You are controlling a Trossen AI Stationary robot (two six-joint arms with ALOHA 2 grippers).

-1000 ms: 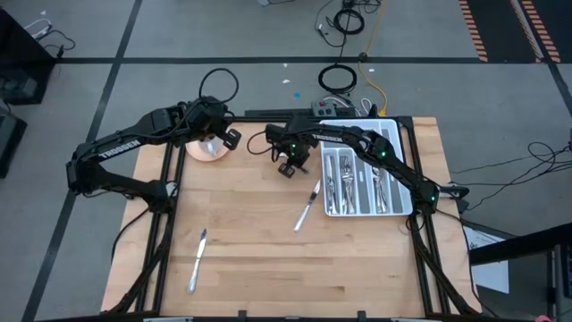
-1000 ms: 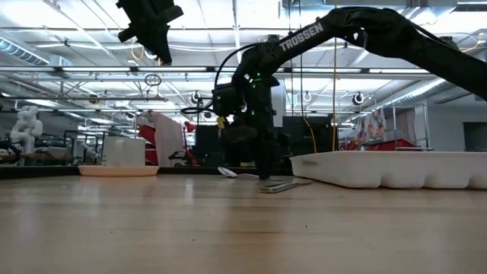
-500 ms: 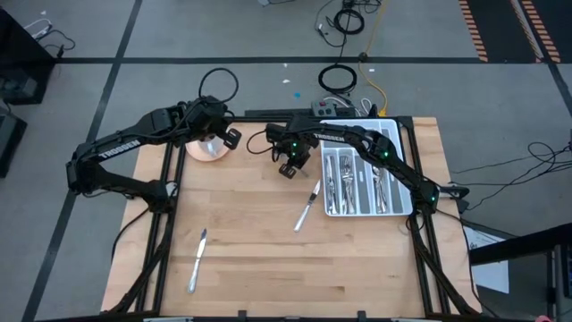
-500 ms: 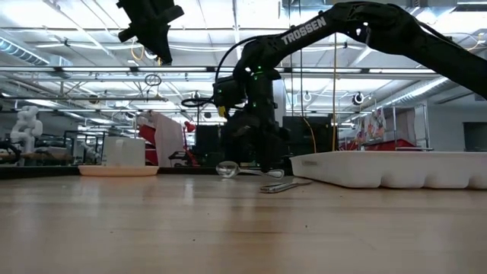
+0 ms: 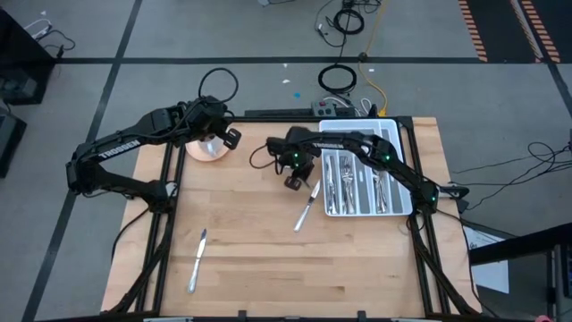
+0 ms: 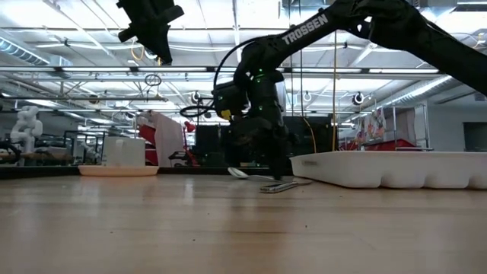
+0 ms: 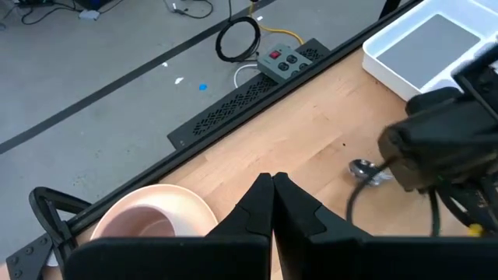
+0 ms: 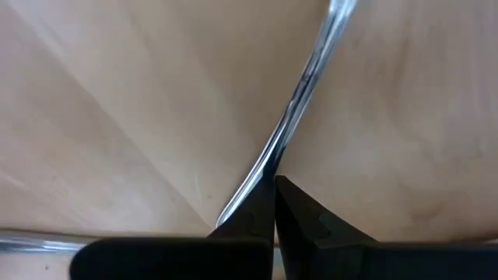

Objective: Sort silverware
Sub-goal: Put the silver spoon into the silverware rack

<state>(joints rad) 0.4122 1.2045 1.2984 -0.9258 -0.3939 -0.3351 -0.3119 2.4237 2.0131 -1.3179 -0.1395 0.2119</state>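
My right gripper [image 5: 293,179] stands low over the table just left of the white tray [image 5: 393,207], shut on a silver spoon [image 8: 299,85]. The spoon's bowl [image 7: 364,167] shows beside the right arm in the left wrist view. A knife [image 5: 308,204] lies flat on the wood near the tray, and another knife [image 5: 197,259] lies near the front left. More silverware [image 5: 344,183] lies in the tray's compartments. My left gripper [image 5: 228,136] hangs shut and empty high above the pink saucer with cup [image 5: 208,148]. My right gripper pinches the spoon's handle [image 8: 268,159] between its two fingertips, coming steeply from above and lying across the handle. The spoon sticks out almost level from the fingers, its bowl [image 6: 237,173] close over the table; whether the bowl touches the wood I cannot tell.
The tray fills the table's right side and its wall [image 6: 365,169] rises right beside my right gripper. The knife [image 6: 280,186] lies just in front of the gripper. A power strip [image 5: 332,107] and cables lie beyond the far edge. Bare wood [image 5: 268,250] spans the table's middle and front.
My right gripper has moved toward the table's near edge and a little toward the tray, staying shut; the spoon has gone with it, its bowl briefly raised and now low again. My left arm has kept still.
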